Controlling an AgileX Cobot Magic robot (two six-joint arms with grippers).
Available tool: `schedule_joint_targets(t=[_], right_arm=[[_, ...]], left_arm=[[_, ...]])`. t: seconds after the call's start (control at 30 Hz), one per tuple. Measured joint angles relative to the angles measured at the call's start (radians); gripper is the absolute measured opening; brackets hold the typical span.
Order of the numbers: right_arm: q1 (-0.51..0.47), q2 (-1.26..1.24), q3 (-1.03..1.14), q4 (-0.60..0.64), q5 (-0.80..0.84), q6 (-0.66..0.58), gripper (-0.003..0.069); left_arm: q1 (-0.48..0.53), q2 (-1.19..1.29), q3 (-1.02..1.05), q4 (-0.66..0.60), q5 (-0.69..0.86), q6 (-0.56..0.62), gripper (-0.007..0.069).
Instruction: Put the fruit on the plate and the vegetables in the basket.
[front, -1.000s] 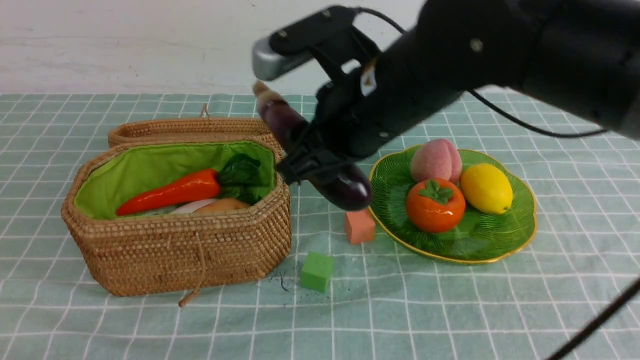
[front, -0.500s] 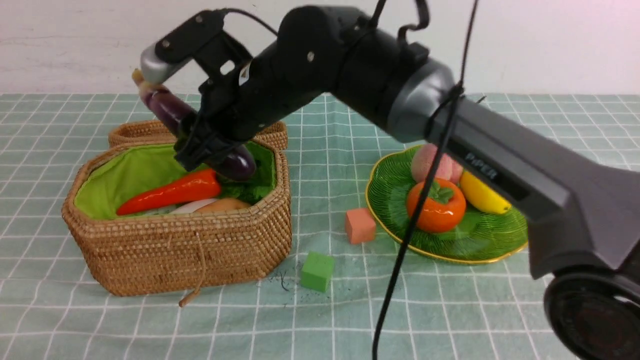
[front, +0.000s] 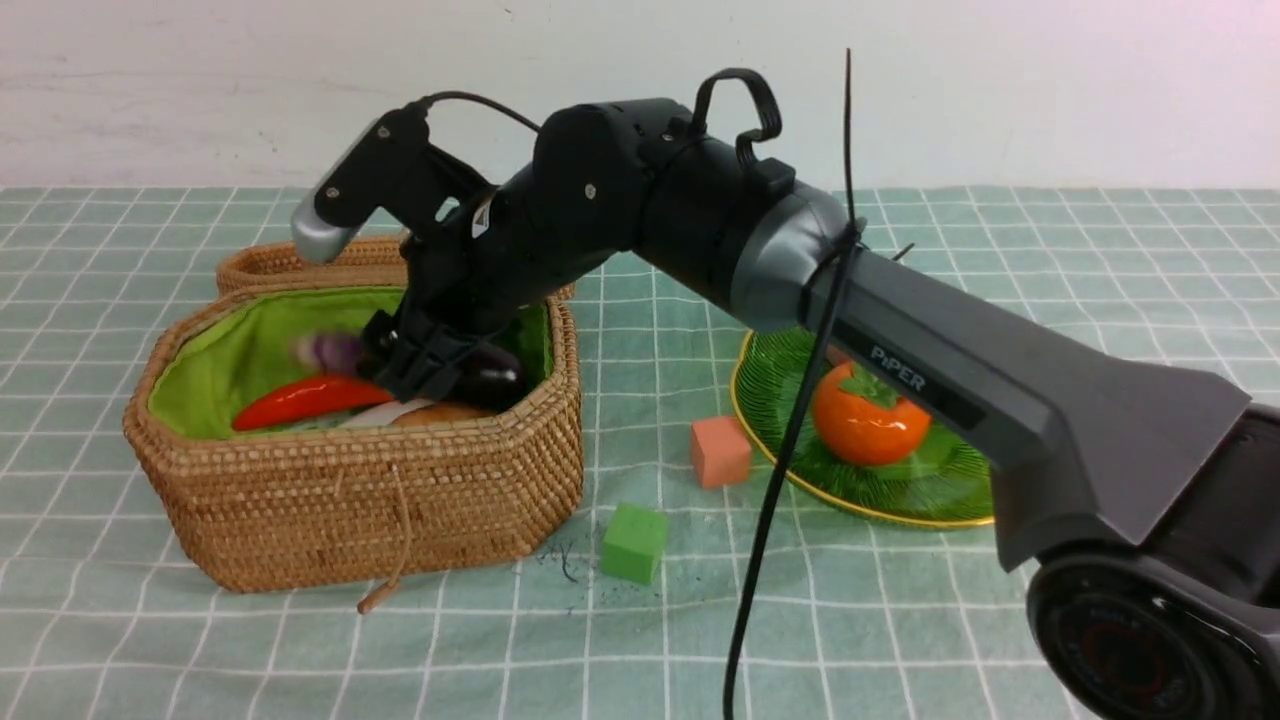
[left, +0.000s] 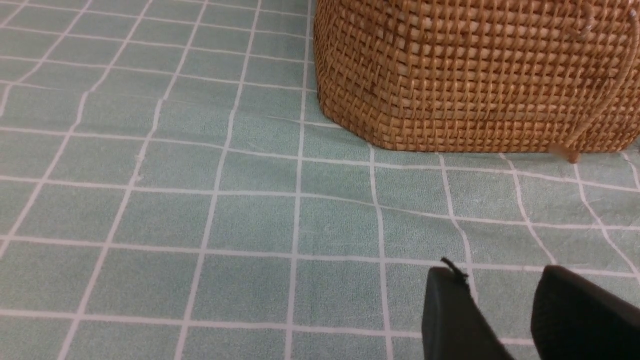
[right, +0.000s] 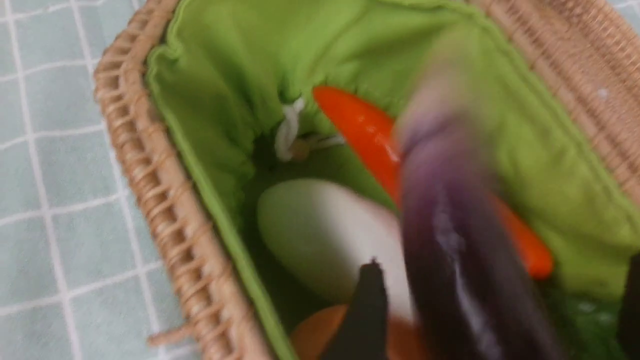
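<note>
My right gripper (front: 432, 358) hangs open inside the wicker basket (front: 350, 490). The dark purple eggplant (front: 488, 376) is blurred and loose between its spread fingers (right: 369, 310), lying across the red chili pepper. The right wrist view shows the eggplant (right: 450, 240) over the chili pepper, the white radish (right: 320, 235) and the tan potato (right: 310, 330). An orange persimmon (front: 865, 420) sits on the green plate (front: 900, 500); the arm hides the rest of the plate. My left gripper (left: 495, 272) hovers open and empty over the cloth near the basket (left: 475, 75).
A small orange cube (front: 720, 450) lies between basket and plate, and a small green cube (front: 633, 543) lies nearer me. The basket's lid (front: 300, 262) lies open behind it. A black cable (front: 790, 420) hangs from the right arm in front of the plate.
The right arm swung the eggplant left from beside the plate to over the basket, lowered into it, and its jaws opened; the eggplant is dropping free.
</note>
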Motion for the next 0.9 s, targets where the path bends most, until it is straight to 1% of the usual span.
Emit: schedule_joint_targets(t=[0.03,0.1,0.23,0.33,0.37,0.4,0.43,0.47,0.53,0.6,0.63,0.67,0.73,0.8,0.83,0.87,0.9], right_arm=[[0.000,0.000,0.000,0.000,0.000,0.000,0.0662],[-0.001,-0.016,0.000,-0.011,0.060,0.000,0.0673],[-0.012,-0.067,0.000,-0.018,0.114,-0.001,0.0625],[-0.039,-0.165,0.000,-0.018,0.168,0.011,0.0508],[-0.052,-0.199,0.000,-0.022,0.182,0.021,0.0451],[-0.057,-0.227,0.000,-0.025,0.192,0.026,0.0408],[-0.061,-0.234,0.000,-0.028,0.194,0.029,0.0397],[-0.077,-0.294,0.001,-0.040,0.209,0.046,0.0302],[-0.093,-0.393,0.039,-0.062,0.212,0.065,0.0165],[-0.098,-0.455,0.072,-0.087,0.212,0.079,0.0103],[-0.099,-0.510,0.125,-0.120,0.212,0.101,0.0038],[-0.100,-0.580,0.190,-0.154,0.213,0.122,0.0001],[-0.100,-0.699,0.317,-0.224,0.224,0.177,-0.0016],[-0.100,-0.802,0.425,-0.279,0.250,0.235,-0.0018],[-0.100,-0.863,0.519,-0.316,0.275,0.279,-0.0018],[-0.100,-0.873,0.532,-0.316,0.280,0.279,-0.0018],[-0.100,-0.945,0.634,-0.359,0.311,0.335,-0.0018]], left_arm=[[0.000,0.000,0.000,0.000,0.000,0.000,0.0239],[0.000,0.000,0.000,0.000,0.000,0.000,0.0239],[0.000,0.000,0.000,0.000,0.000,0.000,0.0239],[0.000,0.000,0.000,0.000,0.000,0.000,0.0239],[0.000,0.000,0.000,0.000,0.000,0.000,0.0239],[0.000,0.000,0.000,0.000,0.000,0.000,0.0239],[0.000,0.000,0.000,0.000,0.000,0.000,0.0239],[0.000,0.000,0.000,0.000,0.000,0.000,0.0239],[0.000,0.000,0.000,0.000,0.000,0.000,0.0239],[0.000,0.000,0.000,0.000,0.000,0.000,0.0239],[0.000,0.000,0.000,0.000,0.000,0.000,0.0239],[0.000,0.000,0.000,0.000,0.000,0.000,0.0239],[0.000,0.000,0.000,0.000,0.000,0.000,0.0239],[0.000,0.000,0.000,0.000,0.000,0.000,0.0239],[0.000,0.000,0.000,0.000,0.000,0.000,0.0239],[0.000,0.000,0.000,0.000,0.000,0.000,0.0239],[0.000,0.000,0.000,0.000,0.000,0.000,0.0239]])
